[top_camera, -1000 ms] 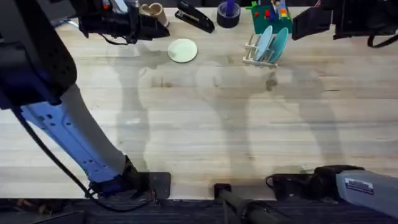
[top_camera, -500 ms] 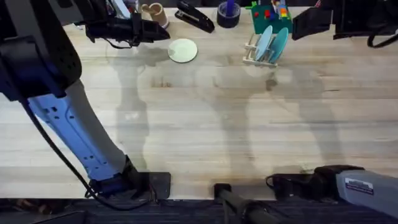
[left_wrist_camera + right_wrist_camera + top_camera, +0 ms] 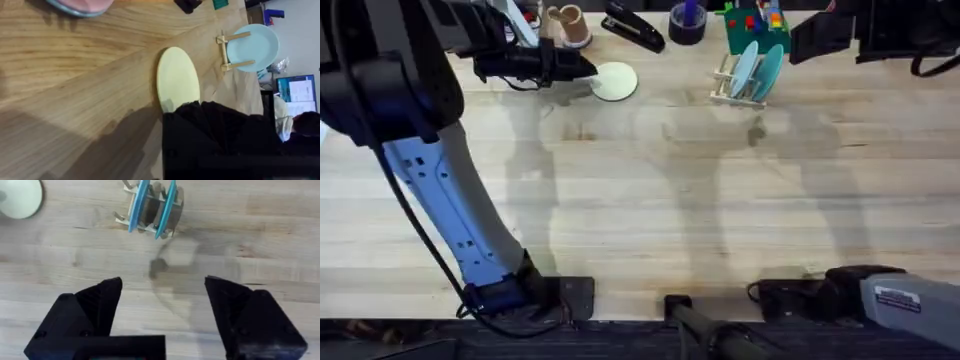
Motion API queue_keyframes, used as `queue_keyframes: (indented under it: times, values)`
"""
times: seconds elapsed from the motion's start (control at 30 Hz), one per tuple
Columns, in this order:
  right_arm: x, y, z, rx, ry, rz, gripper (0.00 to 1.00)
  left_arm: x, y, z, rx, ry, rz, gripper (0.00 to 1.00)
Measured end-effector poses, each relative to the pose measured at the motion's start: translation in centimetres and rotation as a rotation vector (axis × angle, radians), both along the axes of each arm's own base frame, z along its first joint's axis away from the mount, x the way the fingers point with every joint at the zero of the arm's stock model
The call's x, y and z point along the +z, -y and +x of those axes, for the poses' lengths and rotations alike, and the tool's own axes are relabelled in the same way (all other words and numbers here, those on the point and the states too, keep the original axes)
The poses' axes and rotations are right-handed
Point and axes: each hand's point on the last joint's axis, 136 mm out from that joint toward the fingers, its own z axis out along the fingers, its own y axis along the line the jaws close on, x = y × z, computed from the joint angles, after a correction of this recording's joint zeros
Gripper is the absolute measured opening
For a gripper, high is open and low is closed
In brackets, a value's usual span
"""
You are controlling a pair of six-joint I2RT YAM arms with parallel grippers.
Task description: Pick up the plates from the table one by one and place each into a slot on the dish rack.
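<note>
Left gripper (image 3: 582, 66) reached cream plate (image 3: 615, 81).

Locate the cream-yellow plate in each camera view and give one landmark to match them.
Overhead: cream-yellow plate lies flat on the table, top centre-left, at the left gripper's tip.
Left wrist: centre, just beyond the fingers.
Right wrist: upper left corner.
Shared landmark: the dish rack.

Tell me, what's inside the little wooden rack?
Two blue plates stand on edge in the dish rack, with its pegs between them. The slots behind them are hidden.
</note>
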Motion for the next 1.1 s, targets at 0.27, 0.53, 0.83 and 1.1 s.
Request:
queue_keyframes:
  times: [0.27,0.53,0.83,1.1]
  values:
    - [0.0,0.0,0.0,0.0,0.0,0.0,0.995,-0.5,-0.1,0.2,0.007,-0.006,0.002,0.041]
    - [0.0,0.0,0.0,0.0,0.0,0.0,0.993,-1.7,1.0,0.3,0.002,-0.042,0.072,0.041]
    - [0.0,0.0,0.0,0.0,0.0,0.0,0.995,-2.0,1.4,0.7,0.015,-0.058,0.091,0.04]
    - [0.0,0.0,0.0,0.0,0.0,0.0,0.995,-2.8,1.4,0.8,0.015,-0.079,0.04,0.04]
